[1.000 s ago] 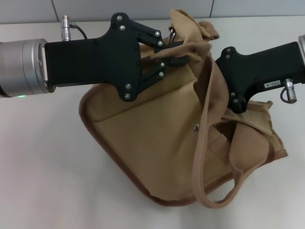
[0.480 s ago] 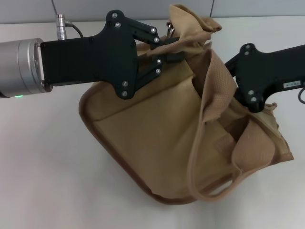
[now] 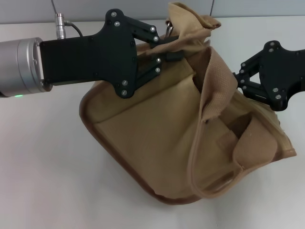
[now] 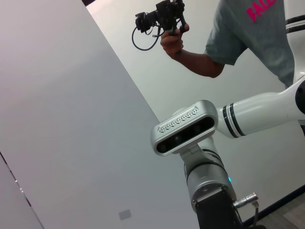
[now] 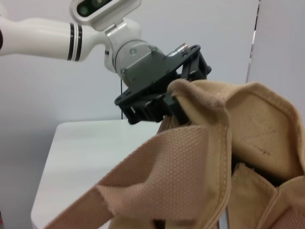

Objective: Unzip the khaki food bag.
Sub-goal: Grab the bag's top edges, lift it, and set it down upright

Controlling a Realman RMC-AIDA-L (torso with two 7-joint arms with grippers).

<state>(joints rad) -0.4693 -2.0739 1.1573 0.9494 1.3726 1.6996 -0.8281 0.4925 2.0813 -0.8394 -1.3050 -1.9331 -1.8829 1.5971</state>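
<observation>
The khaki food bag [image 3: 152, 138] lies tilted on the white table [image 3: 43, 167], front pocket up, with a webbing handle [image 3: 217, 86] standing up in the middle. My left gripper [image 3: 170, 47] is shut on the bag's raised top corner, next to a small metal ring [image 3: 169, 29]. My right gripper [image 3: 237, 79] is at the bag's right top edge, just behind the handle, jaws drawn together; what they pinch is hidden. A dark gap [image 3: 238, 125] shows in the top. The right wrist view shows the bag [image 5: 257, 119], handle [image 5: 181, 162] and left gripper [image 5: 174, 102].
The table's far edge meets a grey wall [image 3: 143, 7] just behind the bag. The left wrist view shows only my right arm with its wrist camera [image 4: 186, 129] and a person holding a hand controller [image 4: 169, 21], not the bag.
My right gripper has moved to the right, out from over the bag's middle. The bag's right end shifted right and the top gap widened. The left gripper kept its hold.
</observation>
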